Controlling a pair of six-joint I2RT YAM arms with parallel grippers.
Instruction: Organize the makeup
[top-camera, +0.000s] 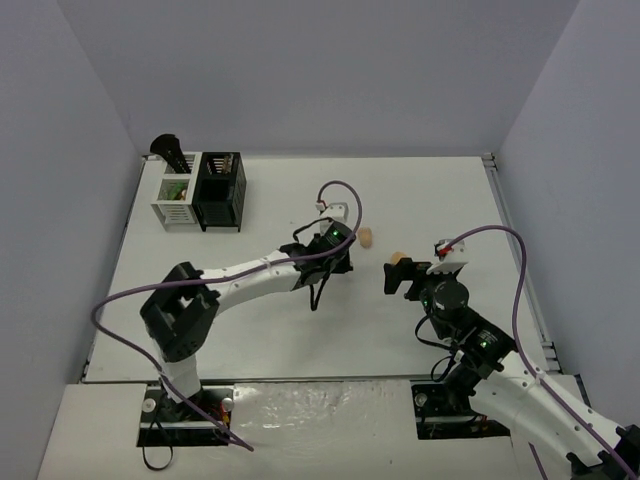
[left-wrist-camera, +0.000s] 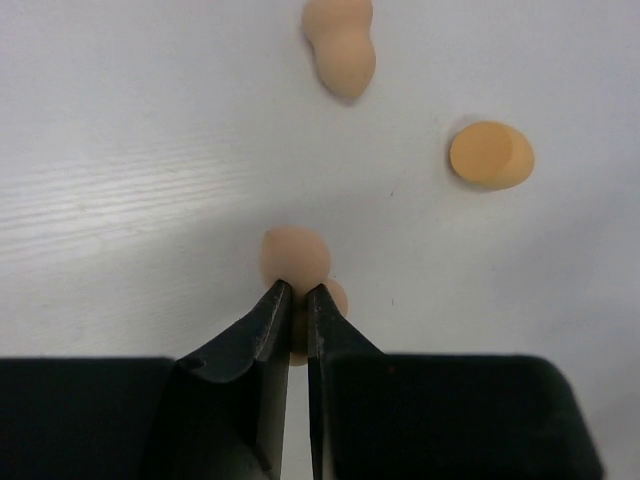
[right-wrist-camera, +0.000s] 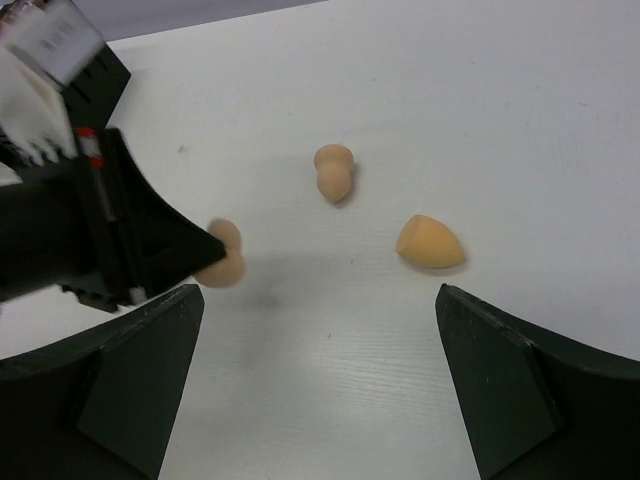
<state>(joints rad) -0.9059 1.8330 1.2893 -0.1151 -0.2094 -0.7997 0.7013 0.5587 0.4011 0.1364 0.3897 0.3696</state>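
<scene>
My left gripper is shut on a peach hourglass-shaped sponge; in the right wrist view the held sponge hangs just above the table over its shadow. Two more makeup sponges lie on the table beyond it: a peach pear-shaped sponge and an orange egg-shaped sponge. My right gripper stands open and empty, close to the orange sponge. In the top view the left gripper covers the sponge it holds.
A white slatted bin and a black slatted bin stand together at the table's far left, with a black brush sticking out behind them. The table's right edge runs close to the right arm.
</scene>
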